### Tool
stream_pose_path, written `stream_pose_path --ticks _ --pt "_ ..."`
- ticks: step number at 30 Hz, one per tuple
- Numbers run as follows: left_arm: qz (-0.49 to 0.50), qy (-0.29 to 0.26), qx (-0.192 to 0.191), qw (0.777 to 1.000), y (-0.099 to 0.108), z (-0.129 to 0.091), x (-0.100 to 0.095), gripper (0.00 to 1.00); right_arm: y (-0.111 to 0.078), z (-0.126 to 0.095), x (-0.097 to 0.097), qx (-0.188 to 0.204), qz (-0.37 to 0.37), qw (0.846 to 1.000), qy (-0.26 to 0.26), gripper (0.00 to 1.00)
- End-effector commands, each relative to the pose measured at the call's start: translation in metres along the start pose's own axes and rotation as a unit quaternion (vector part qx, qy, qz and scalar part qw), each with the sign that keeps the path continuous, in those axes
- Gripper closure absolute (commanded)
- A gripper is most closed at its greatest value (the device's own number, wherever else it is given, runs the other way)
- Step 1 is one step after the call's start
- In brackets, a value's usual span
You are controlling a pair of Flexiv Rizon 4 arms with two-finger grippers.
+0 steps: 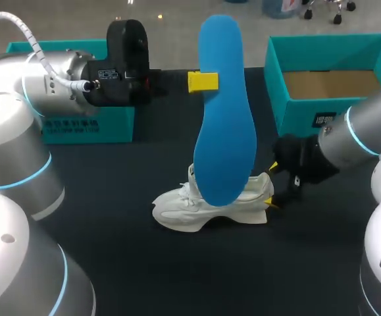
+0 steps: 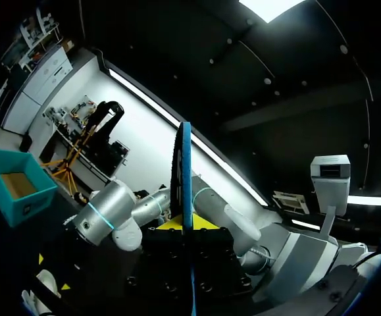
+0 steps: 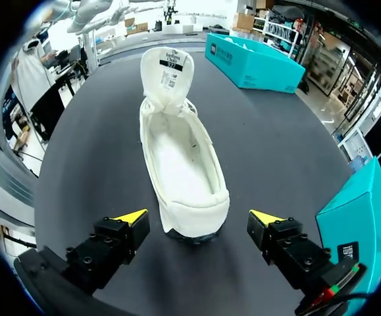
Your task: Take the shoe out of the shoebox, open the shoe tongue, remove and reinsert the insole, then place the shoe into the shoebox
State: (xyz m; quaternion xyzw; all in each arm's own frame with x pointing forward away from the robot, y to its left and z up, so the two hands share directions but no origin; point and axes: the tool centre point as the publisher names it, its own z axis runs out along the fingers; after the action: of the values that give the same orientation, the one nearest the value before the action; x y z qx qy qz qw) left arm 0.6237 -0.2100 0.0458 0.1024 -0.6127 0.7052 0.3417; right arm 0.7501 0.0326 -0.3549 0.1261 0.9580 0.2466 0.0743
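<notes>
A white shoe (image 1: 210, 205) lies on its sole on the dark table, its tongue (image 3: 167, 69) pulled up and its inside bare. Above it the blue insole (image 1: 223, 112) hangs upright, toe end down in front of the shoe. My left gripper (image 1: 203, 81) is shut on the insole's upper part; in the left wrist view the insole (image 2: 186, 171) stands edge-on between its fingers. Behind the heel, my right gripper (image 1: 273, 185) is open, a yellow tip on each side of the heel (image 3: 193, 214) without touching it.
The open teal shoebox (image 1: 276, 79) stands at the back right, close to my right arm. A second teal box part (image 1: 78, 122) sits at the back left under my left arm. Dark table shows in front of the shoe.
</notes>
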Motion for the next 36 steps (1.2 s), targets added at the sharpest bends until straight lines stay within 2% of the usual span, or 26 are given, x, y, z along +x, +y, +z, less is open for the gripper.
stream_pose_path --ticks 1,7,16,20,24,36 --pt "0.0 0.0 0.001 1.0 0.001 0.0 0.0 1.0 0.003 0.002 0.0 0.091 0.001 0.996 -0.002 0.0" --pt "0.0 0.0 0.001 1.0 0.001 0.0 0.0 1.0 0.004 0.002 -0.001 0.09 0.005 0.996 -0.003 0.0" --pt "0.0 0.0 0.001 1.0 0.001 0.0 0.0 1.0 0.009 -0.007 -0.002 0.162 -0.01 0.986 -0.041 0.0" --pt "0.0 0.0 0.001 1.0 0.001 0.0 0.0 1.0 0.013 -0.009 -0.001 0.206 -0.014 0.977 -0.05 0.0" --pt "0.0 0.0 0.001 1.0 0.001 0.0 0.0 1.0 0.016 -0.01 -0.002 0.224 -0.003 0.973 -0.045 0.0" --pt "0.0 0.0 0.001 1.0 0.001 0.0 0.0 1.0 0.024 -0.013 -0.003 0.211 0.003 0.977 -0.025 0.0"
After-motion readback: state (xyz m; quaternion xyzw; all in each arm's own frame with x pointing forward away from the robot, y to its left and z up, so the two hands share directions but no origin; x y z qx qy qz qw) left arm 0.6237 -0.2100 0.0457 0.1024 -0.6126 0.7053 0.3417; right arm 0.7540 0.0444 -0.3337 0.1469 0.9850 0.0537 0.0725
